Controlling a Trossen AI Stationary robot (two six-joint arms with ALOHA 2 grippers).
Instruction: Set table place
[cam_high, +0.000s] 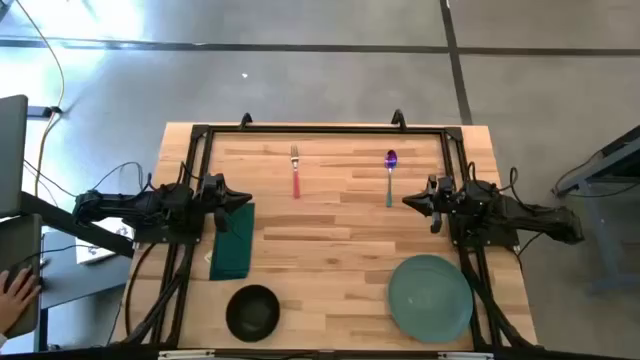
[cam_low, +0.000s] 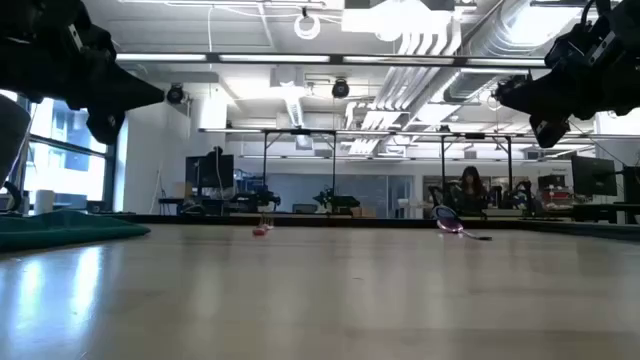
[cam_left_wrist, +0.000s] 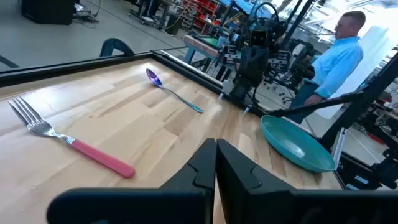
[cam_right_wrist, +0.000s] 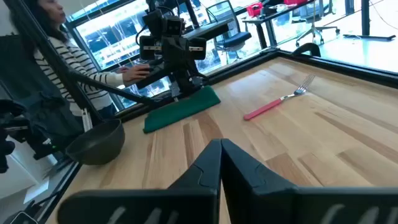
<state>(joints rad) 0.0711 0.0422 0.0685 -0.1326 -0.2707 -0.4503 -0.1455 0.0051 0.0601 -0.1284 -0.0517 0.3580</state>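
On the wooden table (cam_high: 330, 250) lie a fork with a pink handle (cam_high: 296, 172) and a spoon with a purple bowl and teal handle (cam_high: 390, 172), both toward the far edge. A folded green napkin (cam_high: 232, 240) lies at the left, a dark bowl (cam_high: 252, 310) at the near left, and a teal plate (cam_high: 431, 297) at the near right. My left gripper (cam_high: 246, 198) is shut and empty above the napkin's far end. My right gripper (cam_high: 408, 200) is shut and empty at the right, near the spoon's handle end.
A black rail frame (cam_high: 325, 129) runs around the tabletop. A person's hand (cam_high: 15, 295) shows at a grey stand left of the table. People stand in the room beyond the table (cam_left_wrist: 339, 53) (cam_right_wrist: 53, 59). Bare wood lies in the table's middle.
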